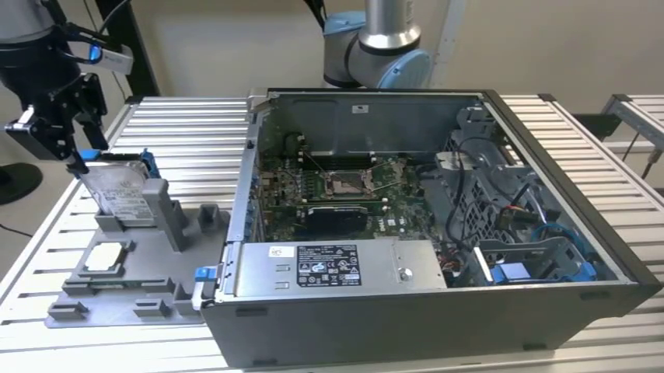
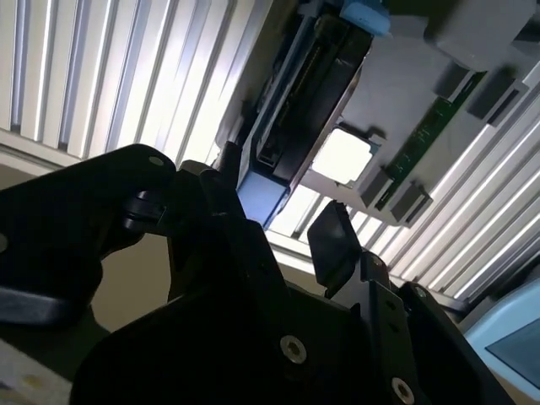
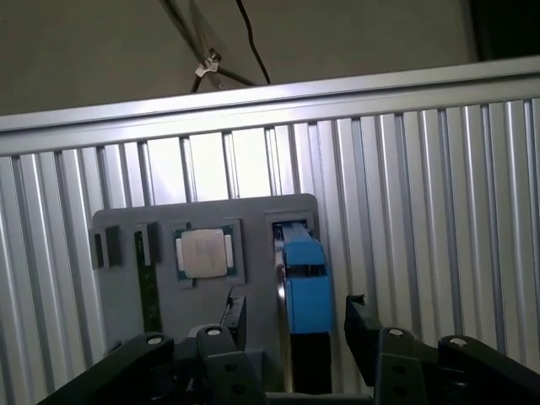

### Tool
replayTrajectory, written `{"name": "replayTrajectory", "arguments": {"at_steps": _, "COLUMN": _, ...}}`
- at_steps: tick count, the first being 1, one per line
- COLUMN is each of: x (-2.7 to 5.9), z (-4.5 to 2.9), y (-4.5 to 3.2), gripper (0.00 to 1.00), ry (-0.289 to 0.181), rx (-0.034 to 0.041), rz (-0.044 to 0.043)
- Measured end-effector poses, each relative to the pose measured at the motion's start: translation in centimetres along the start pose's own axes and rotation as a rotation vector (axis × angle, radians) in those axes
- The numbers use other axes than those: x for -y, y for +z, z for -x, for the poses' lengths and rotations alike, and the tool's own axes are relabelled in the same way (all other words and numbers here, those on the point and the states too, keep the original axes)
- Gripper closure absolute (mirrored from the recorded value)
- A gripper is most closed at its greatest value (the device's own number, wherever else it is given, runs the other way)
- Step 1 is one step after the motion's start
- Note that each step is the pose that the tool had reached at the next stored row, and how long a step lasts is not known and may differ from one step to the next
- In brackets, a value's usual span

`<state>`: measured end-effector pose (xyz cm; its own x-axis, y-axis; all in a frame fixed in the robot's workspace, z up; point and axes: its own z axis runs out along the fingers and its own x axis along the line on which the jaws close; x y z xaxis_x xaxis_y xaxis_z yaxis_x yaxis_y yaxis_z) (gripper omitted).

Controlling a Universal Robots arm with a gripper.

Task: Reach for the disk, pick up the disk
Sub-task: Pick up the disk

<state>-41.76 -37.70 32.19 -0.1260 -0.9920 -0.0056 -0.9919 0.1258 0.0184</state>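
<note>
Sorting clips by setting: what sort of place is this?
Probably a robotics lab for computer assembly: an open computer case on a slatted metal table, a grey fixture holding the disk, the gripper above it.

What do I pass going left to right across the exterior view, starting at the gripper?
Open black gripper → flat silver rectangular blue-framed disk, standing in the grey plastic fixture → large grey metal box with a black-and-white label → blue plastic piece inside the open dark computer case.
</note>
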Motion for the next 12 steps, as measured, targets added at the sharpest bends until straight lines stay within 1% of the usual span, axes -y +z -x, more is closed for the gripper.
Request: {"name": "replayTrajectory", "arguments": {"at_steps": 12, "x": 0.09, "z": 0.02, "y": 2.18, "gripper": 0.00, "ry": 0.000, "rx": -0.0010, "rz": -0.0001}}
